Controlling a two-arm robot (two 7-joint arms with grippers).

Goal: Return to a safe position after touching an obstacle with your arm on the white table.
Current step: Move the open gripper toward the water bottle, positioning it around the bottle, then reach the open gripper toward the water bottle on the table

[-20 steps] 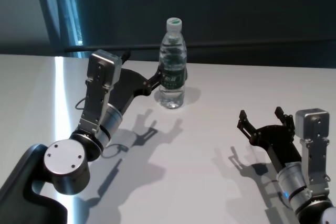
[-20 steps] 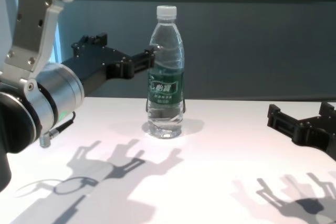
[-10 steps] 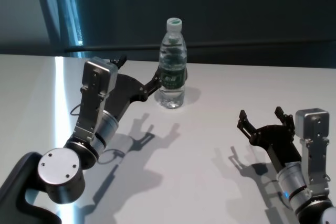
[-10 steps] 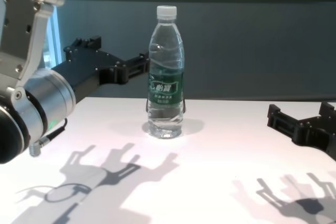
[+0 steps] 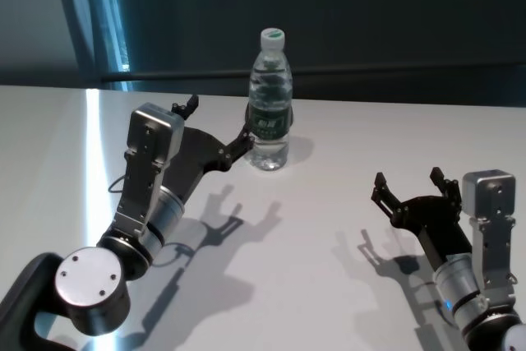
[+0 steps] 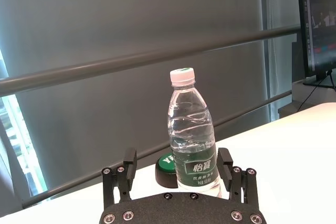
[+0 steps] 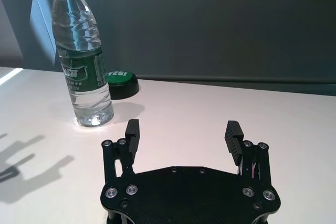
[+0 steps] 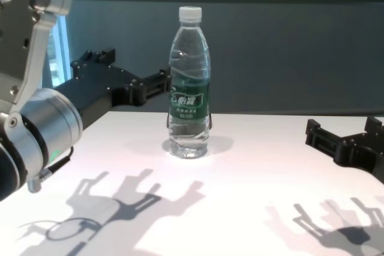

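From my remote station I see the right gripper parked low over the near right of the white table, its two black fingers spread wide with nothing between them; it sits well apart from the bottle and casts a forked shadow on the tabletop beside it; the chest view catches only the tips of its fingers at the right edge.

Farther in, on the left, my left arm reaches across the table toward the middle; the left gripper hangs in the air just beside the water bottle, on the bottle's left; its jaws stand released, spread apart and gripping nothing; in the left wrist view the bottle rises between and beyond the two fingertips, and I cannot tell from any view whether one finger touches the label or merely sits close to it.

The bottle itself stands upright on the table near the far middle, clear plastic with water inside, a white screw cap on top and a dark green label wrapped round its lower half; the label carries white lettering in what looks like Chinese characters, which I cannot read.

Just behind the bottle, near the far edge, lies a low round black button with a green top; white letters on the green face appear to spell "YES"; beyond the table runs a dark wall with a horizontal rail.
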